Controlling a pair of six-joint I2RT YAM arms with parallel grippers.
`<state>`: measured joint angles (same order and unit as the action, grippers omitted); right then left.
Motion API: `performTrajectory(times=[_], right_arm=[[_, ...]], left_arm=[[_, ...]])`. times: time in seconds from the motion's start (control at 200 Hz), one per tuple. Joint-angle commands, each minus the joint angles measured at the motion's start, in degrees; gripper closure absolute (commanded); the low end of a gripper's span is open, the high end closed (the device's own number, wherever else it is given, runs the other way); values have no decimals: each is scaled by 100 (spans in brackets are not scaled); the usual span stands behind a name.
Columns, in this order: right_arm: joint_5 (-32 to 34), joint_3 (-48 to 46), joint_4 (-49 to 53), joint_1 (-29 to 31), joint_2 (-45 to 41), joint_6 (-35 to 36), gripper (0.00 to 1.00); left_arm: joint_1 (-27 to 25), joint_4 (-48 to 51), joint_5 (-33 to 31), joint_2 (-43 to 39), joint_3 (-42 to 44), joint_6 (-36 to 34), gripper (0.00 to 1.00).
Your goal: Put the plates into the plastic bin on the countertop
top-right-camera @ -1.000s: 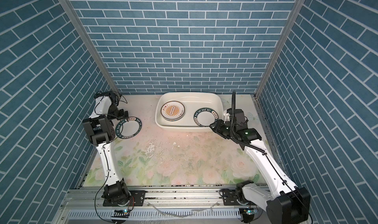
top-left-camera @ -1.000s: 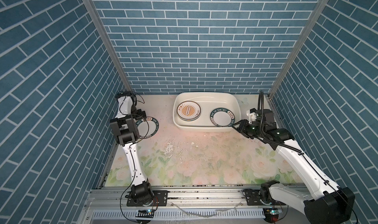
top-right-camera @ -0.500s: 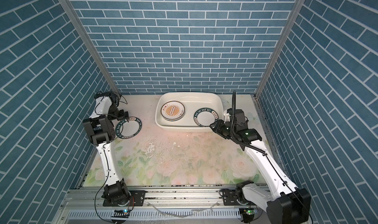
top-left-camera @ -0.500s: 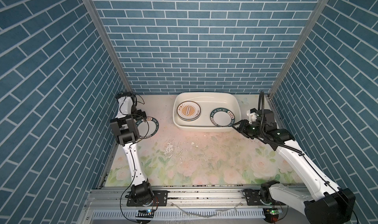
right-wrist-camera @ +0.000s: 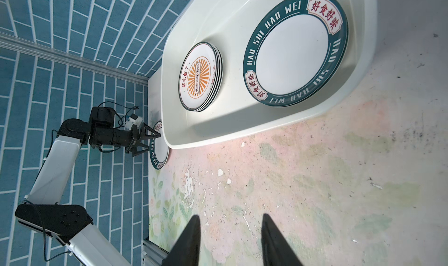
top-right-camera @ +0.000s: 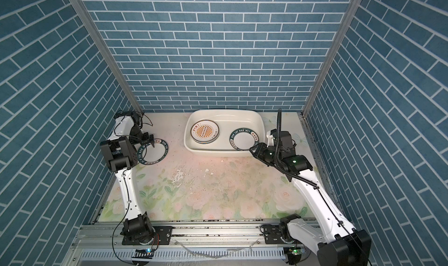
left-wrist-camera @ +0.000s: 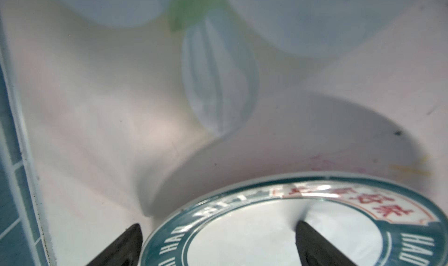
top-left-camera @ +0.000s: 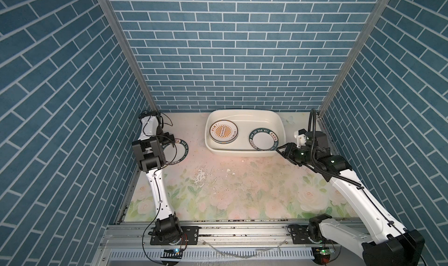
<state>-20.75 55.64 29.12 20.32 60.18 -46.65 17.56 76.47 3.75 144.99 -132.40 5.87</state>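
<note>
Shows left gripper (left-wrist-camera: 217, 223) spread wide astride rim of teal-banded plate (top-right-camera: 154, 153) on countertop (top-right-camera: 218, 192); right gripper (right-wrist-camera: 230, 215) half-open, empty, near corner of plastic bin (top-right-camera: 211, 153).

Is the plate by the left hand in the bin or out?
Out. The plate sits on the countertop, apart from the bin, with the open left hand straddling its rim.
</note>
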Motion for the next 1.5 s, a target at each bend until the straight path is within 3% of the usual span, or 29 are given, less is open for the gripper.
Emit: performTrajectory(times=[0.0, 0.475, 1.09, 1.26, 1.495], right_arm=[[88, -97, 4, 34, -137, -98, 58], [90, -270, -26, 34, -313, -107, 58], [62, -378, -20, 31, -487, -98, 58], [80, -405, 36, 33, -581, -116, 58], [146, -343, 176, 34, -691, -125, 59]], left_arm=[[-58, 146, 117, -16, 192, -126, 1], [-599, -178, -16, -638, 1124, -796, 3], [-1076, -649, 910, -1530, 2343, -2053, 5], [-1112, -713, 680, -1469, 2155, -2110, 4], [-1123, -482, 909, -1125, 1276, -2261, 3]])
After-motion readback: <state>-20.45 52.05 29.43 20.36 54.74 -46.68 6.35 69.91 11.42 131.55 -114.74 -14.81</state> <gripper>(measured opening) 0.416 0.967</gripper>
